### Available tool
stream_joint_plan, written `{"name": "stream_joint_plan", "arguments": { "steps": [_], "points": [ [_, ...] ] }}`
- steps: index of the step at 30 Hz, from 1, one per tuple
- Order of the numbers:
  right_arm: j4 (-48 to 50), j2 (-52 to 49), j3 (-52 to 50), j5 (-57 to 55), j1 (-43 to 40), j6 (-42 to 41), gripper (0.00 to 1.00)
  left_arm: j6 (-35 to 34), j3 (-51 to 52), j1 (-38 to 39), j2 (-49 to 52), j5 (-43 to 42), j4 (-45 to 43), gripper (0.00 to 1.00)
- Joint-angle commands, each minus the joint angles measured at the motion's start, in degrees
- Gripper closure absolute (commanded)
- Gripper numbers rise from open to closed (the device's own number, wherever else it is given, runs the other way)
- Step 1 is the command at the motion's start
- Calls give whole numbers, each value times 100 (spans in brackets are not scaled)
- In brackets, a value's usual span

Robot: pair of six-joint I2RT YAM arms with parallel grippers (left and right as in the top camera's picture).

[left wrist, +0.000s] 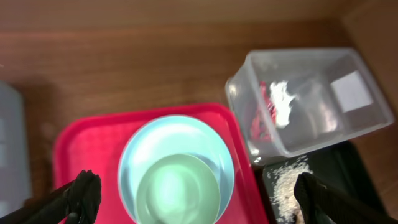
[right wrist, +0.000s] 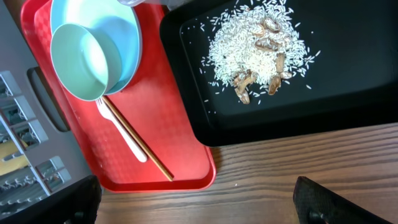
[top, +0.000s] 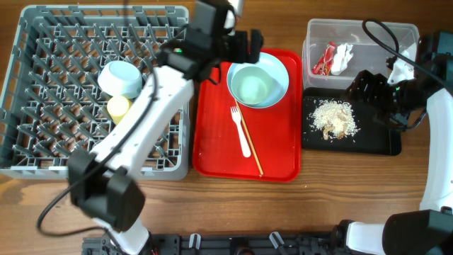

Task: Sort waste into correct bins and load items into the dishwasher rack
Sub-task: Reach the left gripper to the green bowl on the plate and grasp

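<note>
left claw (left wrist: pixel 198 198) wide open over bowl (top: pixel 256 86) on plate (top: pixel 282 67), red tray (top: pixel 212 145); fork (top: pixel 241 131) and stick (top: pixel 253 152) lie beside them. right claw (right wrist: pixel 199 202) wide open above black tray (top: pixel 379 142) holding rice (top: pixel 334 119). wrapper (top: pixel 325 60) and tissue (top: pixel 344 55) in tub (top: pixel 396 32). 2nd bowl (top: pixel 122 76) and cup (top: pixel 119 106) in rack (top: pixel 21 92)

Brown wooden table (top: pixel 340 202), visible grain (running lengthwise), soft even light

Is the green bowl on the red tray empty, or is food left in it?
Empty. The bowl stands upright, and its inside looks bare in all three views.
</note>
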State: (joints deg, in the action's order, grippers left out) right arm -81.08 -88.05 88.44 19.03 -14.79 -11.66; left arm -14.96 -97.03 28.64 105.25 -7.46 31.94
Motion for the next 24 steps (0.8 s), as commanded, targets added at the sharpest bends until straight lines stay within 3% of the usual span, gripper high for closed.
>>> {"name": "stream_joint_plan", "arguments": {
  "steps": [1,11,14,22,24],
  "points": [
    [-20,94,90,-15,-2,105,0,278,-81,417,673,378,-116,0],
    [-17,94,90,-15,-2,118,0,297,-81,1091,1904,505,-262,0],
    [-20,94,90,-15,-2,116,0,295,-79,1167,2055,566,-94,9],
    [-20,94,90,-15,-2,116,0,295,-63,1180,2155,1099,389,58],
    [-22,94,90,-15,-2,116,0,291,-46,1191,2164,1097,442,61]
  ]
}}
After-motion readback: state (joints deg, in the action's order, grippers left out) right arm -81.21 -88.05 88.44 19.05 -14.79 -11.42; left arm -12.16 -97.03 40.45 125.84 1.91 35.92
